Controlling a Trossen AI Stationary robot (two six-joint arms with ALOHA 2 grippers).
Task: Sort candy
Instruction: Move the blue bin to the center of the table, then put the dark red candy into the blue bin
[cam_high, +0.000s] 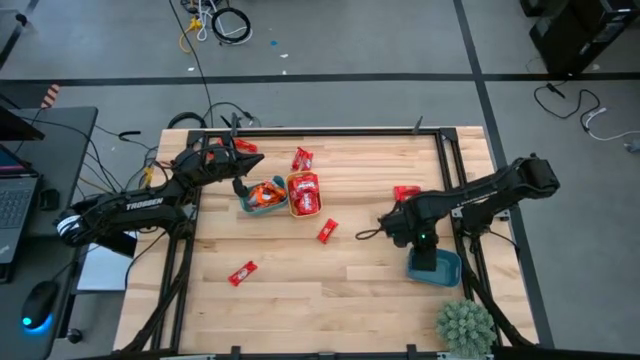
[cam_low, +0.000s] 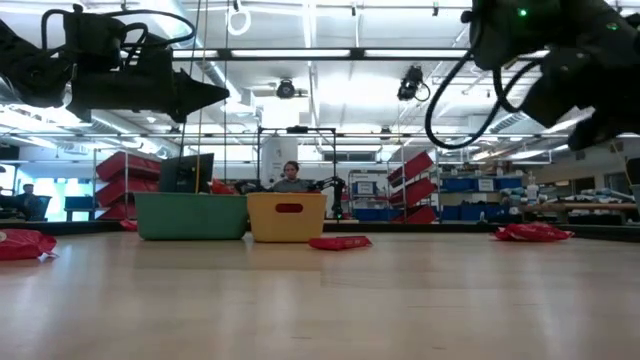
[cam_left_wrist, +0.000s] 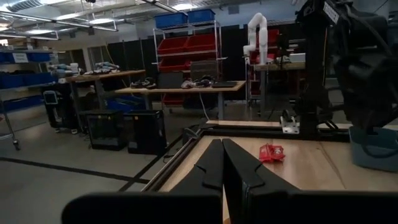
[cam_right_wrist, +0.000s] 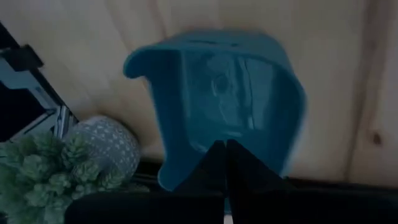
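Many small wrapped candies are seen spread over the wooden table, and some are piled in the teal bowl and yellow bowl on the far left. They are judged light, flat, crinkly and slippery, best pinched across the middle. The right gripper is held above the blue bowl at the near right, clenched on nothing, well apart from any candy. The left gripper is clenched too, empty, high above the table.

Red candy scattered flat on table; some in bowls

Bare table before teal bowl
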